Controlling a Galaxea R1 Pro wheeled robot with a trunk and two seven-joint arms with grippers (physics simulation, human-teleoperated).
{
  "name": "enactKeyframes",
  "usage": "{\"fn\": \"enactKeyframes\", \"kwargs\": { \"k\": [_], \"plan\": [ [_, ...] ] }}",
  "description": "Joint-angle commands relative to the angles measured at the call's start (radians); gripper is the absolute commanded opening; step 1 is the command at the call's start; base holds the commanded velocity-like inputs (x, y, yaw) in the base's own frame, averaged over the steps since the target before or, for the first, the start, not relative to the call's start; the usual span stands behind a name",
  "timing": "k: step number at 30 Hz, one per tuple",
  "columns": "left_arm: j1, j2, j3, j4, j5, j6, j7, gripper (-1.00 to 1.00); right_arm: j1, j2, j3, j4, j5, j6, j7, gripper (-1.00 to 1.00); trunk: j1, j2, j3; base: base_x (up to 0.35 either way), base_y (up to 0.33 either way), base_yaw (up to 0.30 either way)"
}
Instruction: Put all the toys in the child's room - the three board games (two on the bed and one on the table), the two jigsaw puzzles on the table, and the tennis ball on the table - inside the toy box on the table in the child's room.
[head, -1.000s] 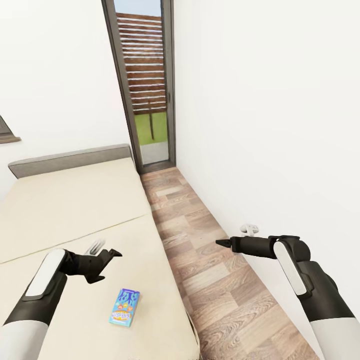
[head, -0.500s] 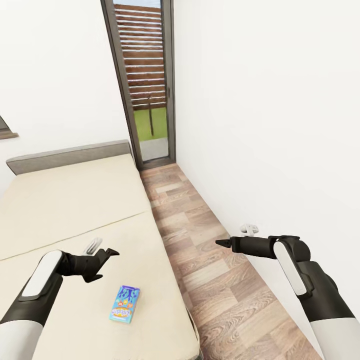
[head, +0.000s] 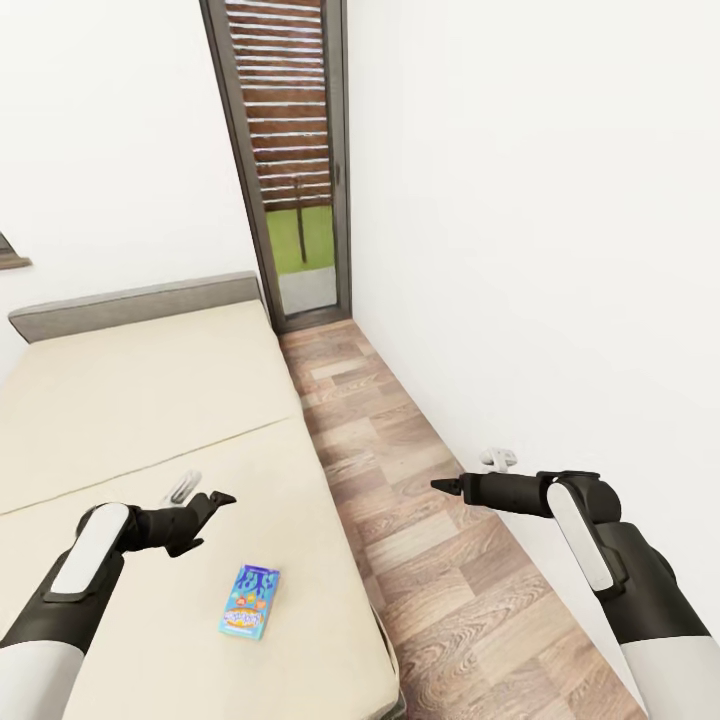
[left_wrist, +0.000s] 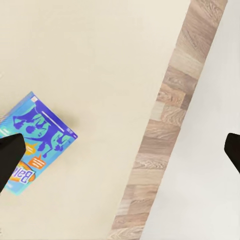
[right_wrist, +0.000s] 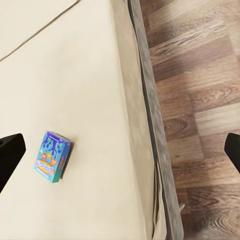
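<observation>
Wood floor (head: 420, 520), white wall (head: 540, 220), glass door (head: 295, 160).

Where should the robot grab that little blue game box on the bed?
Probably across its two long edges, coming straight down from above. The blue board game lies flat on the mattress, nothing beside it, and looks narrow enough for the open left tool nearby.

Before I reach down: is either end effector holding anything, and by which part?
Nothing is held. The left end effector hangs open above the bed, apart from the board game lying flat there. The right end effector is over the floor, also open.
</observation>
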Motion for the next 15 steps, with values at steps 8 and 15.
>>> {"fn": "enactKeyframes", "kwargs": {
  "k": [8,15],
  "plan": [
    [-0.005,0.001,0.001,0.049,-0.072,-0.041,-0.045,1.00,0.000,-0.001,0.001,-0.003,0.010,0.002,0.011,1.00,0.000,-0.001,-0.014,0.000,0.000,0.000],
    [-0.010,0.000,-0.004,0.089,-0.130,-0.133,-0.062,1.00,0.001,-0.001,0.001,-0.009,0.010,0.002,0.011,1.00,0.000,-0.001,-0.025,0.000,0.000,0.000]
  ]
}}
